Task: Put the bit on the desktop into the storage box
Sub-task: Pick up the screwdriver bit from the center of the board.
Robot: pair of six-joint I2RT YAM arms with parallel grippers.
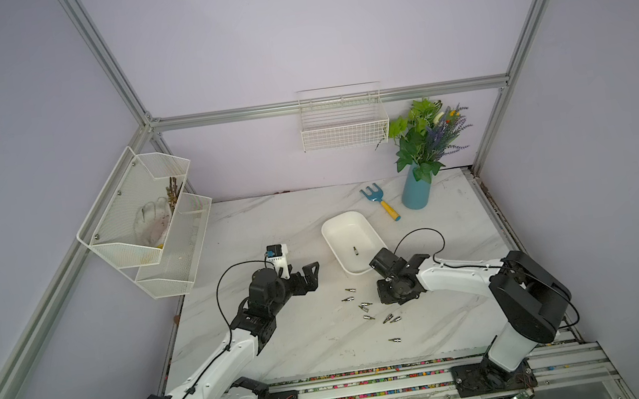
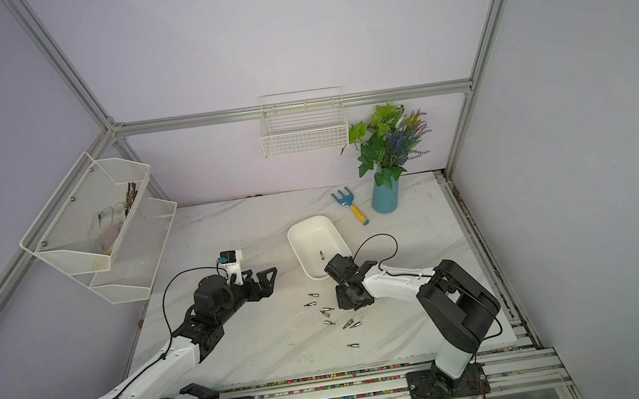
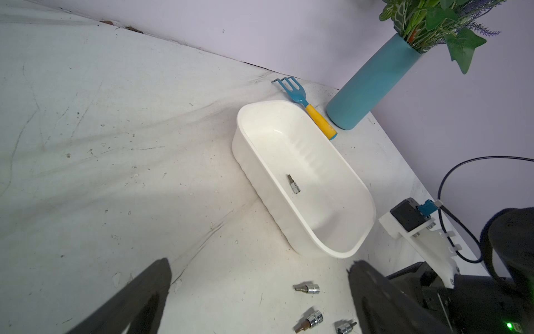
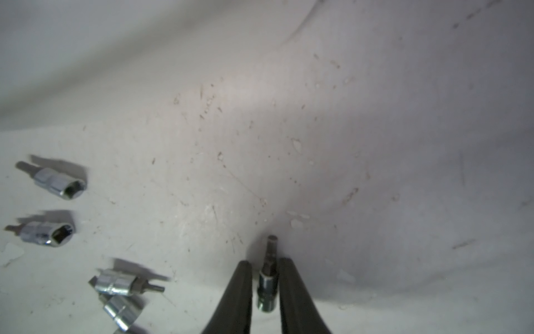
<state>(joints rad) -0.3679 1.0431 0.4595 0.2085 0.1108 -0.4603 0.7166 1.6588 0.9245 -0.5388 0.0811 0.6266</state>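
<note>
The storage box (image 1: pixel 349 232) (image 2: pixel 314 234) (image 3: pixel 289 144) is a white shallow tub at the middle back of the marble desktop. One bit (image 1: pixel 355 250) (image 3: pixel 294 184) lies inside it. Several loose bits (image 1: pixel 366 305) (image 2: pixel 326 312) (image 4: pixel 57 182) are scattered on the desktop in front of the box. My right gripper (image 1: pixel 393 290) (image 4: pixel 262 264) points down at the right edge of that scatter. It is closing on a bit (image 4: pixel 268 277) that lies lengthwise between its fingers. My left gripper (image 1: pixel 304 271) (image 3: pixel 260 264) hovers open left of the box, holding nothing.
A blue-and-yellow hand rake (image 1: pixel 379 201) and a blue vase of plants (image 1: pixel 415 192) stand behind the box. A wire-grid basket (image 1: pixel 344 130) hangs on the back wall. A two-tier mesh rack (image 1: pixel 145 223) is mounted at the left. The right arm's cable loops beside the box.
</note>
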